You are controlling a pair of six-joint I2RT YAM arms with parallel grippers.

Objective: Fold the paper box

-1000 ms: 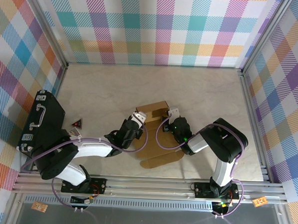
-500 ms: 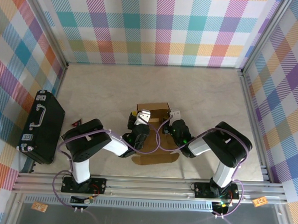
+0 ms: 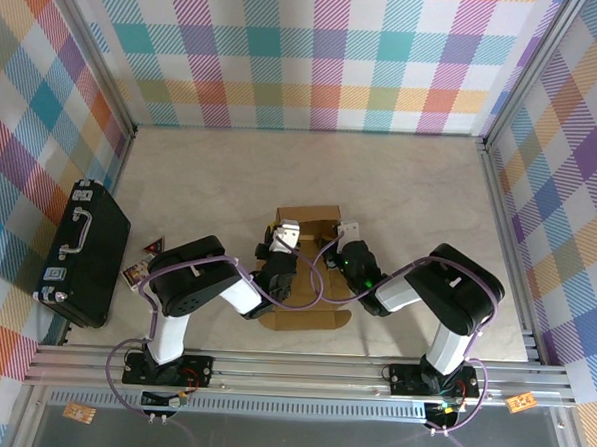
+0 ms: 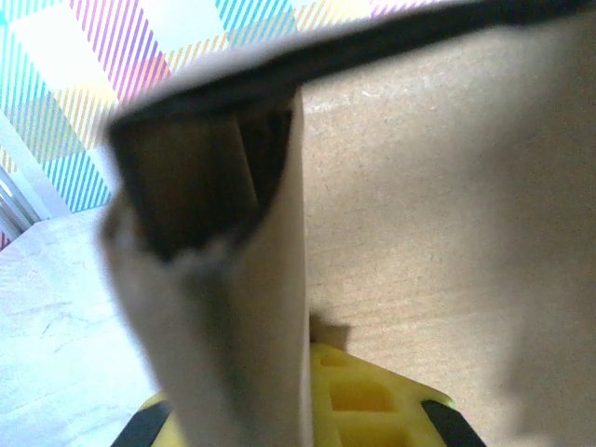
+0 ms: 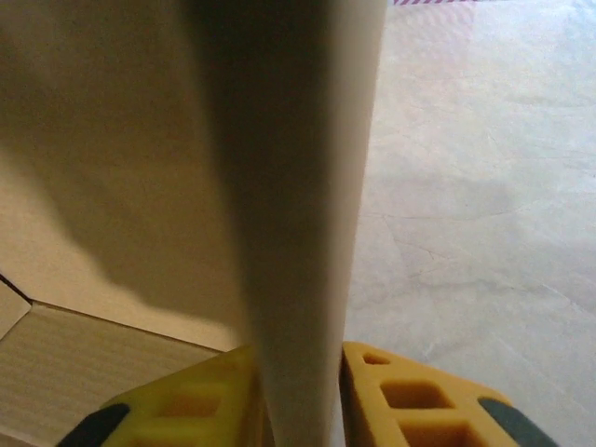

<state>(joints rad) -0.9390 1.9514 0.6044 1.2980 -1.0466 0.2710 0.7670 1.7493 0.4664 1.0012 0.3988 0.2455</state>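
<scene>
The paper box is brown cardboard, half raised in the middle of the table, with a scalloped flap lying flat towards the near edge. My left gripper holds its left side and my right gripper is opening around its right side. In the left wrist view an upright cardboard wall stands pinched between the yellow fingers of the left gripper. In the right wrist view another wall of the paper box stands loose between the parted yellow pads of the right gripper.
A black hard case with a handle lies at the left edge of the table. A small red triangle and a card sit beside it. Bare marbled tabletop stretches behind and right of the box. Checked walls close three sides.
My left arm has swung its elbow in from the left and its gripper has closed in on the box's left wall. The near flap has slid slightly left. The right arm barely moved.
</scene>
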